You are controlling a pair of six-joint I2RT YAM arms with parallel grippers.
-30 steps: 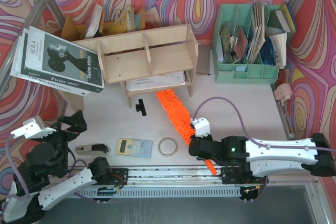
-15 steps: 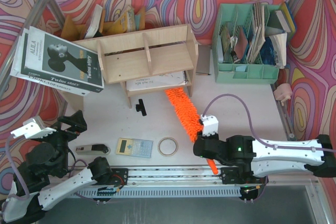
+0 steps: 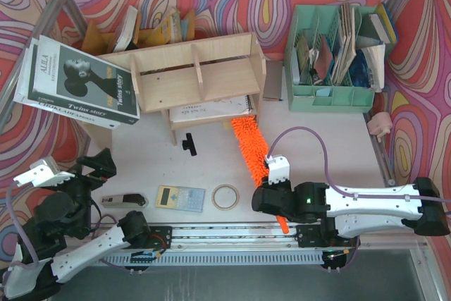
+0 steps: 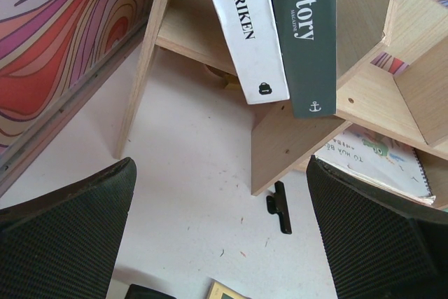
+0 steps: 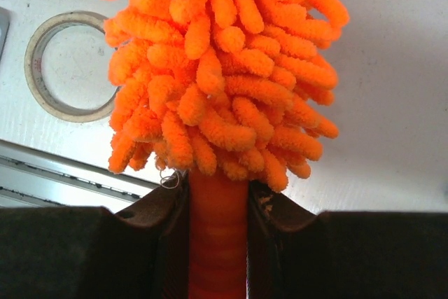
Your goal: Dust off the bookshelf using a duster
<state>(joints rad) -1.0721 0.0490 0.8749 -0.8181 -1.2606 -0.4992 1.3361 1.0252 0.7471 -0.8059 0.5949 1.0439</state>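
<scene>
You have: bookshelf (image 3: 197, 75), pale wood, far-centre of table. Duster (image 3: 248, 147), orange, its head slanting up to the shelf's lower right corner. Right gripper (image 5: 218, 232), clamped on the duster's handle. Left gripper (image 4: 224, 243), fingers wide apart, holding nothing. Tape ring (image 3: 225, 197), just left of the duster.

I've swung the duster's (image 3: 251, 149) fluffy tip rightward along the bookshelf's (image 3: 211, 81) foot, up against its right side panel.

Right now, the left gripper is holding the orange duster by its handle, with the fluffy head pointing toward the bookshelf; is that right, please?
Not quite: the right gripper holds the duster by its handle, as the right wrist view shows. The left gripper is open and empty. The head does point toward the bookshelf.
</scene>
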